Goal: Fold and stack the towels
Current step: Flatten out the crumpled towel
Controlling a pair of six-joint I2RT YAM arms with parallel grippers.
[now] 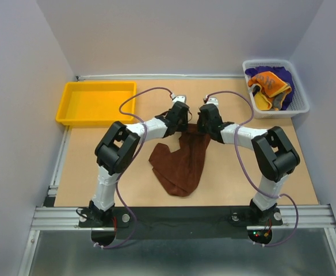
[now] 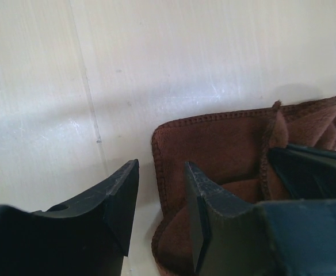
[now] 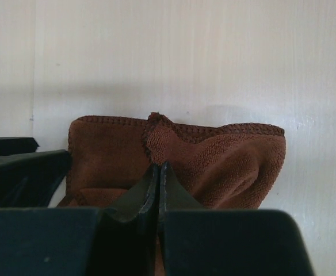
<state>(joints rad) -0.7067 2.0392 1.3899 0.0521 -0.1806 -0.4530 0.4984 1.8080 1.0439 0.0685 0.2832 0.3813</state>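
The brown towel [image 1: 182, 164] lies crumpled on the table [image 1: 243, 184] at the centre of the overhead frame. Its rounded lower end points toward the bottom of the picture, and its narrow upper end runs up under both grippers, which meet just above centre. The right gripper [image 1: 201, 129] is on that upper end. In its own wrist view the right gripper [image 3: 158, 172] has its jaws pressed flat together, with a pucker of the brown towel [image 3: 225, 167] and its stitched hem rising right at the tips, so it is pinching the cloth. The left gripper [image 1: 185, 127] sits just beside it on the left. In the left wrist view the left gripper [image 2: 161, 167] stands partly open with a clear gap. One finger is over bare table at the lower left, the other over the brown towel [image 2: 225, 144], and the towel's hemmed corner edge runs through the gap without being clamped. At the right edge of that view the other gripper's dark fingers sit on the same cloth. At the upper right of the overhead frame a white basket [image 1: 297, 106] holds a purple towel [image 1: 280, 75] and an orange towel [image 1: 266, 86]. A yellow tray [image 1: 64, 112] sits at the upper left, well apart from the brown cloth.
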